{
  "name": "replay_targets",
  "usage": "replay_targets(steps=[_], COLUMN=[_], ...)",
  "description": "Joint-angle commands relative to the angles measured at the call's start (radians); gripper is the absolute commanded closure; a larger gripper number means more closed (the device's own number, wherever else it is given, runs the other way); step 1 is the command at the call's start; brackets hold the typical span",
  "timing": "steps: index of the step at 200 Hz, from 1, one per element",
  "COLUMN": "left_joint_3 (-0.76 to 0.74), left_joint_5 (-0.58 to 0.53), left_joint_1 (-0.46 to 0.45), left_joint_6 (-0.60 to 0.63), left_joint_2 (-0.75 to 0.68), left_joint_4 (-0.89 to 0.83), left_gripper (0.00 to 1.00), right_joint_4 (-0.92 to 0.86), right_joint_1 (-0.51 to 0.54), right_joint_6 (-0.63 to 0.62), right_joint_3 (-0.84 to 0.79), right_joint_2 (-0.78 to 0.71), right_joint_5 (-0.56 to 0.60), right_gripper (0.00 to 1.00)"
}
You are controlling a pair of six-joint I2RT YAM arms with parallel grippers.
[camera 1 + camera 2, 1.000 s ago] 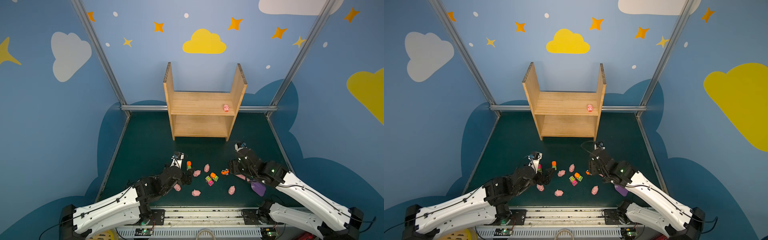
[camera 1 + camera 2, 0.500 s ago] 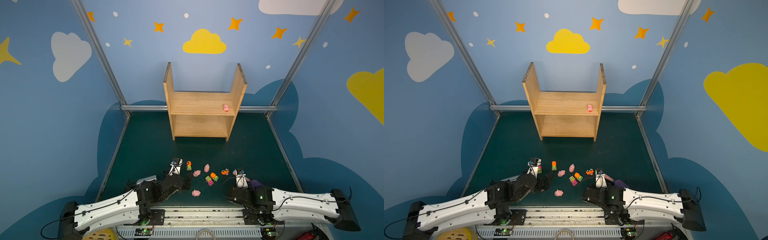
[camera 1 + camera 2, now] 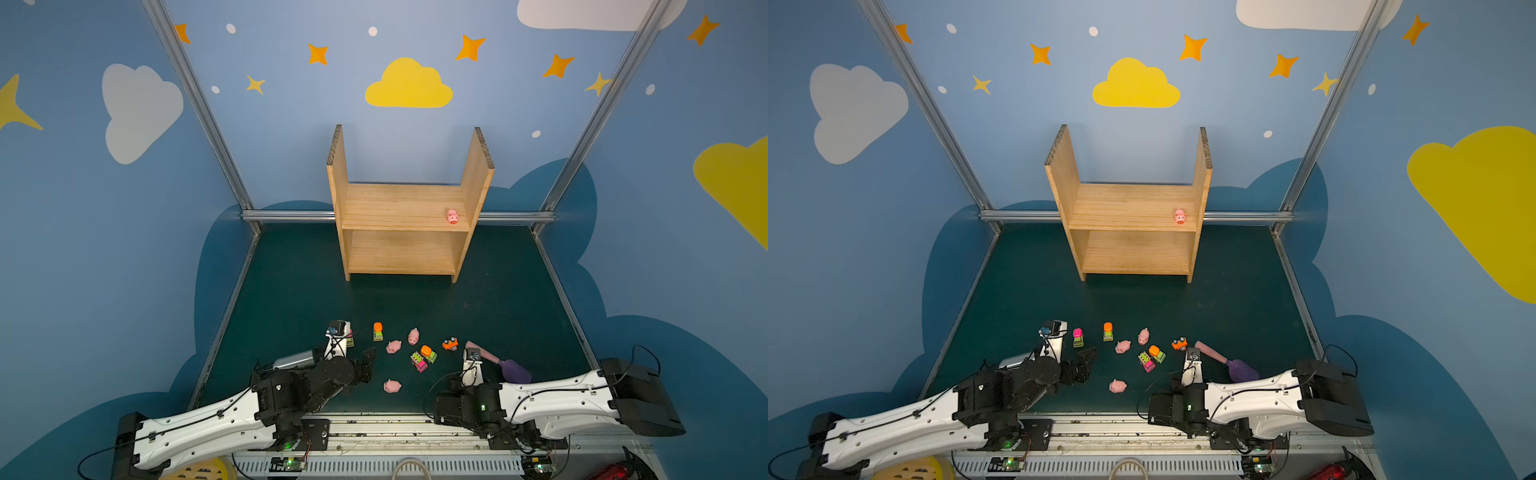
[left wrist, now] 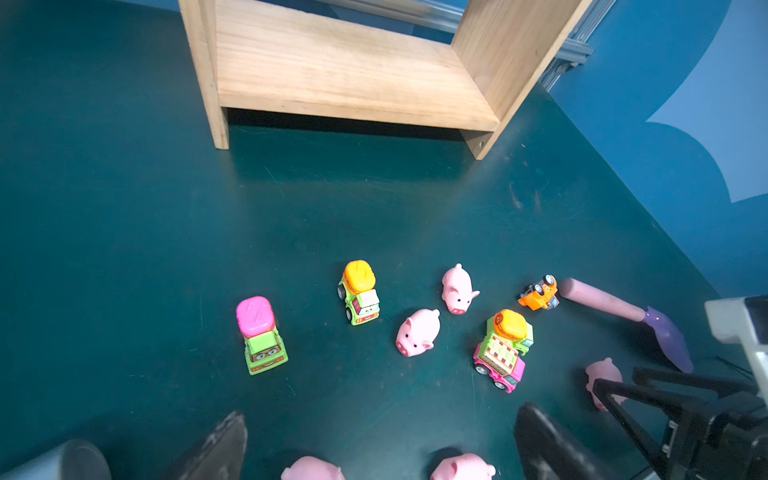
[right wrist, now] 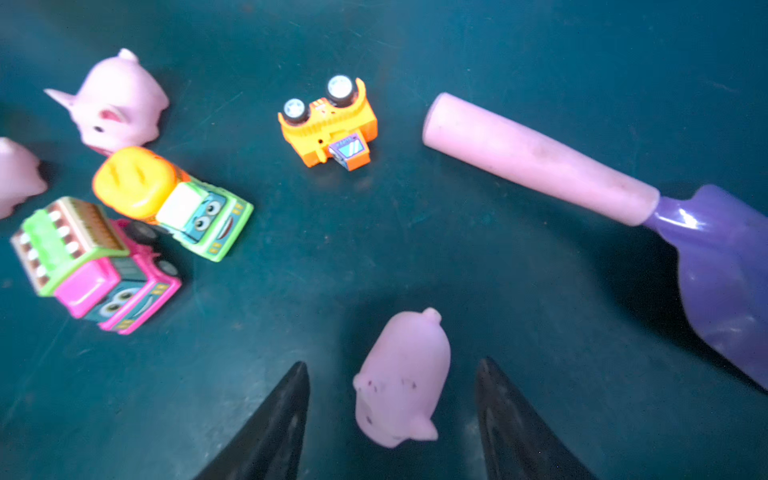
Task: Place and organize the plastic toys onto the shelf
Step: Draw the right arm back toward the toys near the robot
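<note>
Right gripper (image 5: 392, 365) was spread around a pale pink pig (image 5: 402, 376) in front of the shelf (image 3: 395, 203), not touching it. Left gripper (image 4: 382, 412) gaped wide too. One red-snouted pig (image 3: 452, 216) stood on its upper board.

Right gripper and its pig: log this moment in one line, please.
right gripper: open, straddling pig, not touching | left gripper: open, nothing held | shelf: lone pig on upper board
</note>
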Motion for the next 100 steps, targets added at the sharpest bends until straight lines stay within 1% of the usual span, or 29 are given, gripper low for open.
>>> replay_targets(steps=[1,18,55,72,100], left_joint_3=[-0.006,-0.005,-0.012,-0.011,-0.010], left_joint_5=[-0.031,-0.034,-0.035,-0.037,-0.040], left_joint_1=[-0.003,-0.004,-0.004,-0.004,-0.004], left_joint_6=[0.003,0.005,0.008,0.011,0.020], left_joint_2=[-0.008,-0.003,0.016,0.027,0.043], left_joint_4=[-0.034,-0.036,-0.012,-0.006,0.002], left_gripper=[0.00,0.00,0.00,0.00,0.00], right_joint_4=[-0.004,0.021,0.091,0.117,0.121], right_joint_1=[0.001,-0.007,-0.047,-0.061,-0.074], right_joint_6=[0.062,0.055,-0.003,-0.015,-0.017], right_joint_3=[0.018,-0.002,-0.038,-0.050,-0.043], right_joint_2=[0.014,0.001,-0.028,-0.024,0.006], right_joint_5=[0.031,0.025,-0.009,-0.023,-0.036], right_gripper=[0.39,0.43,0.51,0.53,0.52])
